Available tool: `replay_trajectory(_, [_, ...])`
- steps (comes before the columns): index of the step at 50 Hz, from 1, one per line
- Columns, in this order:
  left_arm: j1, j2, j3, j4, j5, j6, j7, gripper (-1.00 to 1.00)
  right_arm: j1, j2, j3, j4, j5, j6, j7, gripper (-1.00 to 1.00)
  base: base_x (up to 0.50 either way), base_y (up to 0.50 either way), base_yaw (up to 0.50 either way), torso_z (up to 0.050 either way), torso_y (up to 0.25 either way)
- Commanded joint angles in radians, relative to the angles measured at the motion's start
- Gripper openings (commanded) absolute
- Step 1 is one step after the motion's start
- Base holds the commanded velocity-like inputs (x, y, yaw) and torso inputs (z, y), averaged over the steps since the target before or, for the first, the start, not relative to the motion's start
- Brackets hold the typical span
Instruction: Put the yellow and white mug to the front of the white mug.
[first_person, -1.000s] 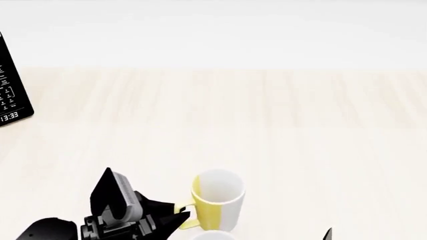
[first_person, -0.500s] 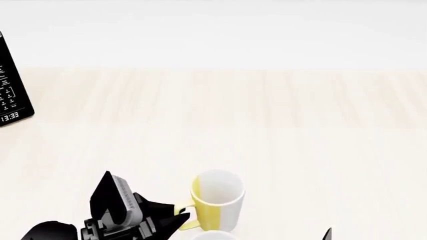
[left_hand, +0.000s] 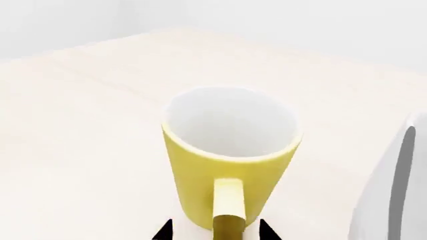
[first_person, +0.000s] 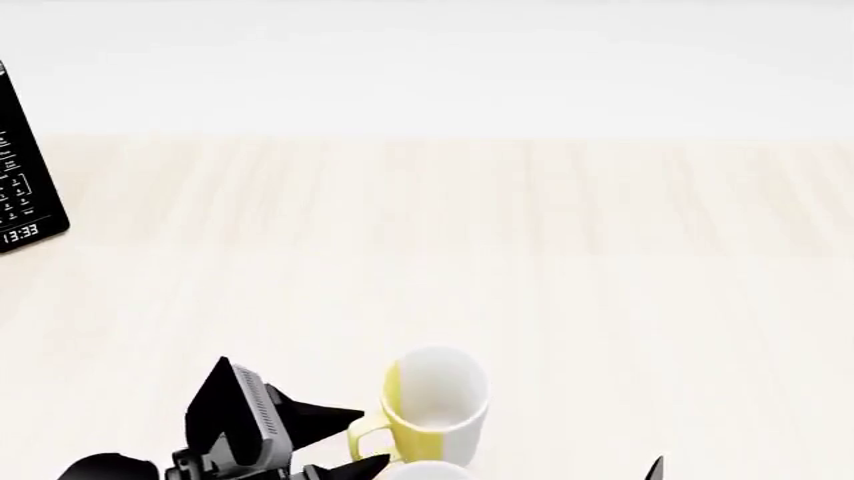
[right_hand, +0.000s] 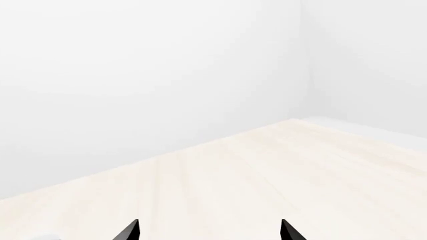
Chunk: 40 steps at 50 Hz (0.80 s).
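Yellow and white mug (first_person: 435, 404) has shifted slightly nearer since earlier; left gripper (first_person: 358, 441) fingers straddle its handle, grip unclear. Right gripper (right_hand: 209, 231) spread wide, empty.

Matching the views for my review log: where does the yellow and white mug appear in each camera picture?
Left wrist: yellow and white mug centre, handle toward the camera.
Head: bottom centre, beside the left gripper.
Right wrist: not in it.
Shared landmark: the white mug, at the left wrist view's edge and just below it in the head view.
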<state>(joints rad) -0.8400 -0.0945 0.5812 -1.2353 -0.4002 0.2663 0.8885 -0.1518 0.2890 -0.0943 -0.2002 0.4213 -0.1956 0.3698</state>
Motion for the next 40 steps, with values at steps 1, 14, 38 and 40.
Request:
replay_trajectory(1, [-0.004, 0.032, 0.011, -0.064, 0.045, 0.022, -0.004, 1.00, 0.005, -0.014, 0.006, 0.025, -0.013, -0.017, -0.033, 1.00, 0.00, 0.00, 0.00, 0.000, 0.000])
replay_trajectory(14, [-0.007, 0.035, -0.006, -0.065, 0.052, 0.013, 0.009, 1.00, 0.005, -0.009, 0.004, 0.023, -0.008, -0.019, -0.030, 1.00, 0.00, 0.00, 0.00, 0.000, 0.000])
replay_trajectory(38, [0.042, -0.013, -0.044, 0.109, -0.008, -0.083, 0.039, 1.00, 0.005, -0.005, -0.003, 0.027, -0.006, -0.026, -0.027, 1.00, 0.00, 0.00, 0.00, 0.000, 0.000])
replay_trajectory(40, [0.049, -0.020, -0.046, 0.135, -0.016, -0.096, 0.041, 1.00, 0.005, -0.004, -0.004, 0.027, -0.006, -0.026, -0.026, 1.00, 0.00, 0.00, 0.00, 0.000, 0.000])
